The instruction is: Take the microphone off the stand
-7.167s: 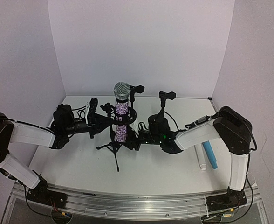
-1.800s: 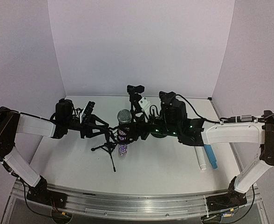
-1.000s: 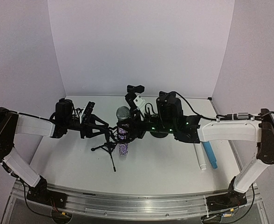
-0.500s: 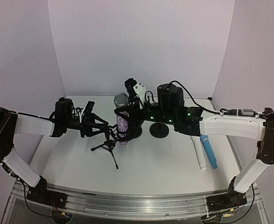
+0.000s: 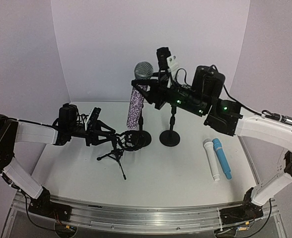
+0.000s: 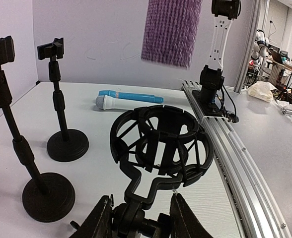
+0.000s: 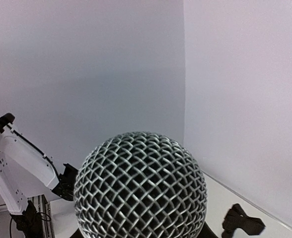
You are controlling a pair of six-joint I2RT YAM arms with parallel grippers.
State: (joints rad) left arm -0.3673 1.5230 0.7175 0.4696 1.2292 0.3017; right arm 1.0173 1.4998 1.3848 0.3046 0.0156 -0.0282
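1. Pale lilac walls (image 5: 151,44) close in the back and both sides of the room.
2. The white desk (image 5: 176,173) has a metal rail (image 5: 136,215) along its near edge.
3. The right arm reaches in high from the right. Its tool (image 5: 147,90) is clamped on the microphone (image 5: 136,106). The fingers themselves are hard to make out from above, and the lower middle of the wrist view is filled by the mesh head.
4. The left arm lies low over the desk. Its tool (image 6: 141,220) is closed narrow on the neck of the stand (image 6: 161,144), and the finger ends show at the bottom edge of the wrist view.
5. The microphone, with a glittery purple body, hangs upright in the air above the stand's ring and clear of it. The left wrist view shows only its lower end.
6. The stand has a black cage ring on small tripod legs.
7. Two round-based stands (image 6: 66,144) (image 6: 46,198) are behind the ring. From above, one base is partly hidden.
8. A blue microphone (image 5: 221,158) and a white microphone (image 5: 210,159) lie side by side on the desk at the right.
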